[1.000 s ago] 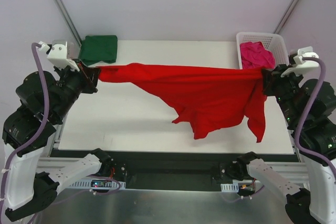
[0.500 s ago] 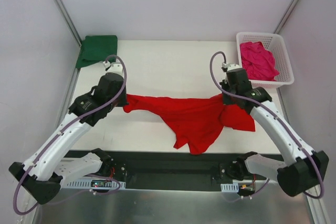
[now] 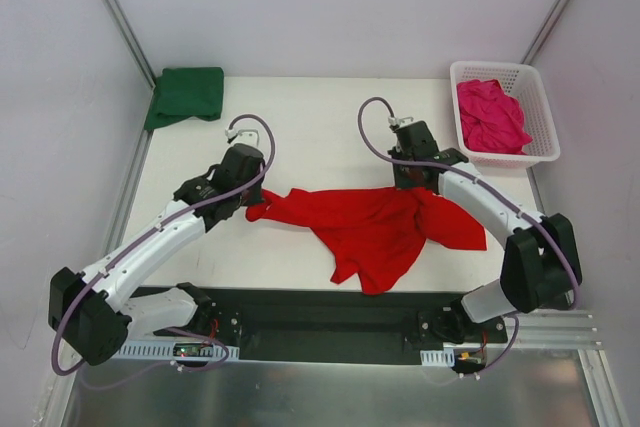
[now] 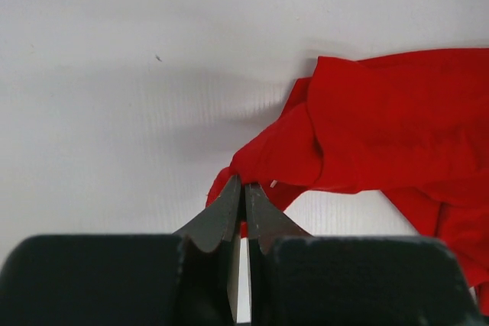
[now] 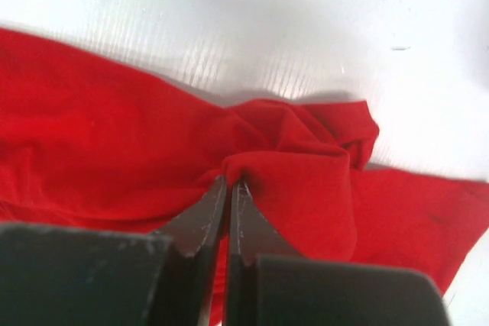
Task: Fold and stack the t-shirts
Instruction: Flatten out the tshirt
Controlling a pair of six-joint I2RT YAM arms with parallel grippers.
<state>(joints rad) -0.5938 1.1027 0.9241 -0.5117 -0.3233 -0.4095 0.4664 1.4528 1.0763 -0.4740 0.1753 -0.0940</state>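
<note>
The red t-shirt (image 3: 370, 229) hangs rumpled over the middle of the white table (image 3: 310, 127), with one lobe drooping toward the near edge. My left gripper (image 3: 254, 201) is shut on its left end, a pinch of cloth (image 4: 275, 158) between the closed tips (image 4: 244, 183). My right gripper (image 3: 412, 187) is shut on a bunched fold at the shirt's upper right; in the right wrist view the tips (image 5: 229, 182) bite into red cloth (image 5: 114, 150). A dark green t-shirt (image 3: 187, 94) lies folded at the back left corner. A magenta-pink t-shirt (image 3: 490, 117) is heaped in the basket.
The white lattice basket (image 3: 500, 69) stands at the back right corner. Both arms reach over the table from the near edge, with their cables looping above them. Bare table surface shows behind the red shirt and at the front left.
The arms held the red shirt stretched high and wide between them. They have come down and inward, and the shirt's lower part now rests slack on the table.
</note>
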